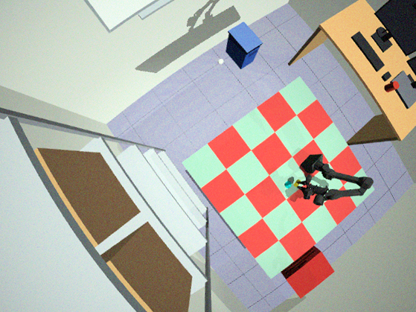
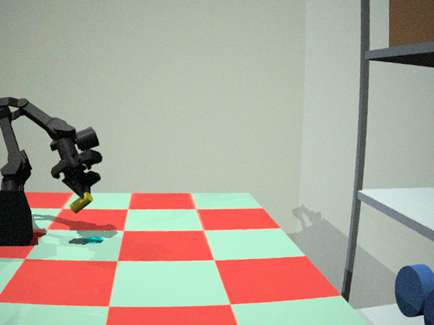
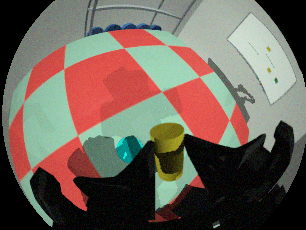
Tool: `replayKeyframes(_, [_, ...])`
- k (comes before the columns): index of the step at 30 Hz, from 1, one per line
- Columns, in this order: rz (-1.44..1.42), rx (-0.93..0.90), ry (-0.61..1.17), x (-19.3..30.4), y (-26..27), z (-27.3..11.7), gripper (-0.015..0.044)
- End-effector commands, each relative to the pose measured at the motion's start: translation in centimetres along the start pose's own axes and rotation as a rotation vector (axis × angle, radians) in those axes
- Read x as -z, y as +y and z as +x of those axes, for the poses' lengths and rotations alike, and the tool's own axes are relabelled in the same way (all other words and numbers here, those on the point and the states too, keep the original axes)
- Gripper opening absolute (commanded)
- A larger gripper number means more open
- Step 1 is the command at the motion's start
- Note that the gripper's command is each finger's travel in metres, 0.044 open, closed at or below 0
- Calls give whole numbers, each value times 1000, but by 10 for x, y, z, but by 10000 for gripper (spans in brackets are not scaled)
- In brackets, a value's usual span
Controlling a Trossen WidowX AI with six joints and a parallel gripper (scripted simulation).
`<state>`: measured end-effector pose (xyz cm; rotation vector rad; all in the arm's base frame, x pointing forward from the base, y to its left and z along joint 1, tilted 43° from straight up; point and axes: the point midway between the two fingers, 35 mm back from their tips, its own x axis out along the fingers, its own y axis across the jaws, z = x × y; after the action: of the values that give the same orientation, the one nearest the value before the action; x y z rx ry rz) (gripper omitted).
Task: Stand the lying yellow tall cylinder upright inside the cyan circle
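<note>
The yellow tall cylinder (image 1: 296, 183) (image 2: 80, 204) (image 3: 168, 134) is held in the air above the checkered surface. In the exterior view it is tilted, nearer lying than upright, with its right end higher. My gripper (image 1: 299, 183) (image 2: 85, 196) (image 3: 168, 141) is shut on the cylinder, near its raised end, and points steeply down. The cyan circle (image 1: 287, 185) (image 2: 94, 239) (image 3: 130, 149) lies flat on a pale green square, below the cylinder. It shows just left of the cylinder in the wrist view, partly in shadow. The cylinder does not touch it.
The checkered surface (image 1: 266, 194) (image 2: 165, 245) (image 3: 95, 90) lies under the arm. The black arm base (image 2: 7, 220) stands at the left in the exterior view. A shelf rack (image 2: 362, 129) stands at the right there. A red box (image 1: 312, 275) and a desk (image 1: 369, 70) are beyond the checkered area.
</note>
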<state>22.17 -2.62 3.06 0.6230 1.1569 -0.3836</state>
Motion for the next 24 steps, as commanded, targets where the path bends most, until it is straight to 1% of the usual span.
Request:
replayKeyframes(1, [8, 4, -30, 0, -1, 0, 105])
replayKeyframes(24, [56, -12, -179, -1, 0, -3, 105])
